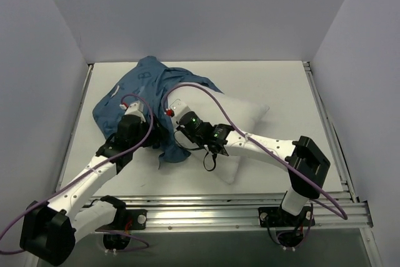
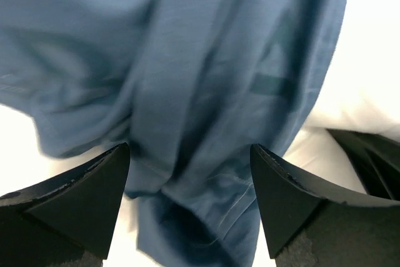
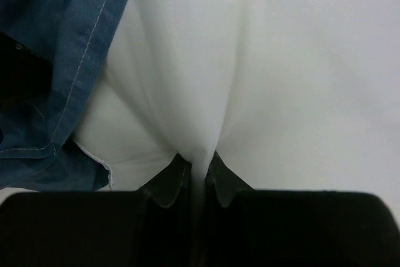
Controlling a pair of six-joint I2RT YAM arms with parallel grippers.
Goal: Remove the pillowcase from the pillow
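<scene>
The dark blue pillowcase lies bunched at the left middle of the table and still covers the left end of the white pillow. The pillow's right half is bare. My left gripper is open, its jaws wide apart with blue pillowcase fabric lying between and under them. My right gripper is shut on a pinched fold of the white pillow, next to the pillowcase's stitched hem. In the top view the right gripper sits at the pillowcase's opening and the left gripper is over the blue fabric.
The white table is walled on three sides by pale panels. A metal rail runs along the near edge by the arm bases. Purple cables loop above both arms.
</scene>
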